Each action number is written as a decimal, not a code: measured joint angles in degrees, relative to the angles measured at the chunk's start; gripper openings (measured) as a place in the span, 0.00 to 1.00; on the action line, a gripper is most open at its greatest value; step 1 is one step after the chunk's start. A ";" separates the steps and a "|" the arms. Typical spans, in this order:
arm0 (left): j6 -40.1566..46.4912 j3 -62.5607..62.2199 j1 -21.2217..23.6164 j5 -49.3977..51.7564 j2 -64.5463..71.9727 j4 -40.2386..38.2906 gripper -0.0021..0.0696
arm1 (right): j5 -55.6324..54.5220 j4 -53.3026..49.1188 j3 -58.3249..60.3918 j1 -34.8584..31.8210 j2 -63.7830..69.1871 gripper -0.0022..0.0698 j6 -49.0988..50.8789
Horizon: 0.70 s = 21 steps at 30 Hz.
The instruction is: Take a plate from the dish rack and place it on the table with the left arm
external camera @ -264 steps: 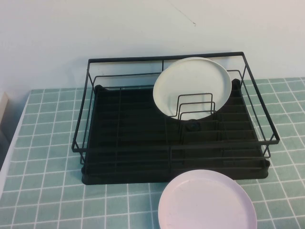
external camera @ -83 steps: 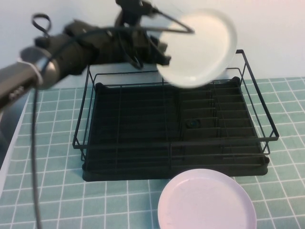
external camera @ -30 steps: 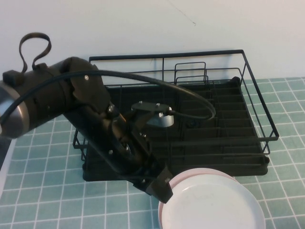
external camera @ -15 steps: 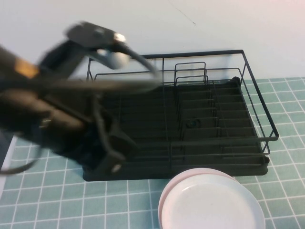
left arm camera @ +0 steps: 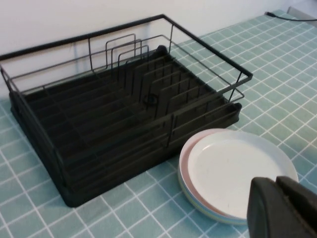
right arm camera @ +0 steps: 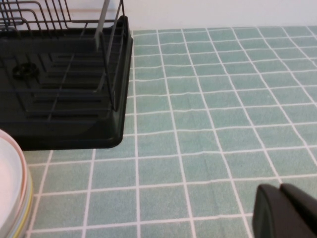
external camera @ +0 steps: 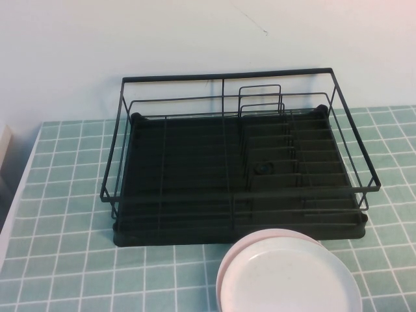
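The creamy-white plate [external camera: 292, 279] lies flat on top of the pale pink plate [external camera: 225, 273], on the teal tiled table [external camera: 65, 260] just in front of the black dish rack [external camera: 234, 162]. The rack holds no plate. The white plate also shows in the left wrist view [left arm camera: 237, 171] and its edge in the right wrist view [right arm camera: 7, 183]. My left gripper [left arm camera: 277, 186] is shut and empty, held back above the table near the plates. My right gripper [right arm camera: 281, 189] is shut and empty over bare tiles right of the rack. Neither arm shows in the high view.
Upright wire dividers [external camera: 260, 97] stand at the rack's back. A white wall runs behind the table. The table's left edge [external camera: 10, 221] lies close to the rack. A cable [left arm camera: 280, 15] lies at the far corner of the table.
The left arm has drawn back to the left and out of the high view. The white plate stays on the pink plate where it was let go.
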 joint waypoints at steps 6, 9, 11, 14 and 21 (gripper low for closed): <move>-2.87 6.11 0.00 0.11 -5.57 0.55 0.03 | 0.00 0.00 0.00 0.00 0.00 0.03 0.00; -2.87 7.12 0.00 0.93 -5.74 -0.17 0.03 | 0.00 0.00 0.00 0.00 0.00 0.03 0.00; -2.87 7.33 0.00 2.24 -5.74 -0.44 0.03 | 0.00 0.00 0.00 0.00 0.00 0.03 0.00; -1.68 7.47 0.00 3.29 -5.74 1.52 0.03 | 0.00 0.00 0.00 0.00 0.00 0.03 0.00; -4.56 8.92 0.00 5.67 -5.82 16.26 0.03 | 0.00 0.00 0.00 0.00 0.00 0.03 0.00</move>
